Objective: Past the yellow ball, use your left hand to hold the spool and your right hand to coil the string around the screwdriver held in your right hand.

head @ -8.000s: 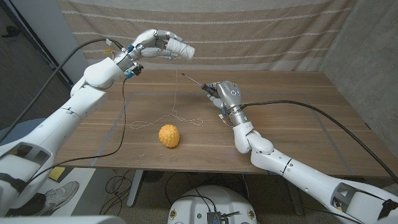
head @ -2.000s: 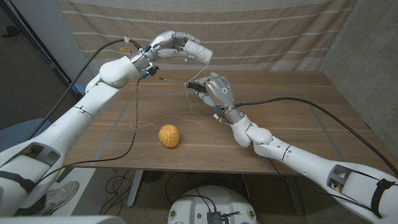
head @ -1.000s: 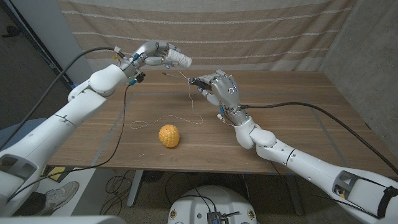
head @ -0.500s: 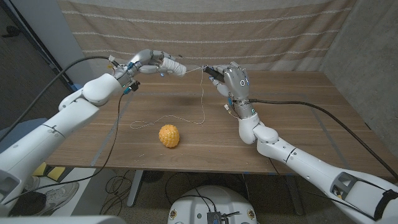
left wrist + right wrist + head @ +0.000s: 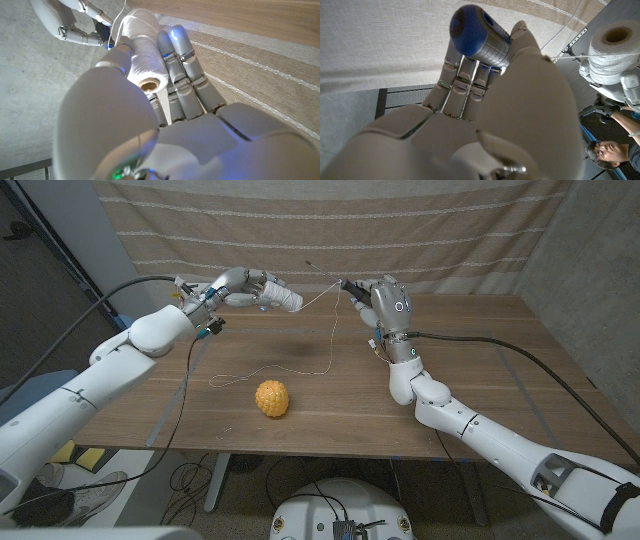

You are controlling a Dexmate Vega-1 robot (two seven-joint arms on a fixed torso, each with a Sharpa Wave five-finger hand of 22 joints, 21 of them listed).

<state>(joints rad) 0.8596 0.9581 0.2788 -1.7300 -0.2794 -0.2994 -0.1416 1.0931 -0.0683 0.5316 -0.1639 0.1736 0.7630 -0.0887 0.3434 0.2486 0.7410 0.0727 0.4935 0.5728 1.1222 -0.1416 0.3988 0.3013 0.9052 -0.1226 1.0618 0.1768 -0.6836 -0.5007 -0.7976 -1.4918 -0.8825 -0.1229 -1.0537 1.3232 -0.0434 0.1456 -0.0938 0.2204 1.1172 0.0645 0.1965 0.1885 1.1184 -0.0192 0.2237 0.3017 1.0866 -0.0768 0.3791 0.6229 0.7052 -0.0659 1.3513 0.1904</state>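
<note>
Above the worktop's [image 5: 480, 380] far edge, the left hand [image 5: 236, 283] gripped the white spool [image 5: 283, 299]. String [image 5: 331, 345] ran from it to the screwdriver [image 5: 338, 281] clasped in the right hand [image 5: 383, 302], its slack trailing beyond the yellow ball [image 5: 270, 397] near the front edge.

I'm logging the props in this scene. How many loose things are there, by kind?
Ball: 1, the yellow ball on the table.
Spool: 1, the white spool in the left hand.
Screwdriver: 1, the screwdriver in the right hand.
Total: 3
</note>
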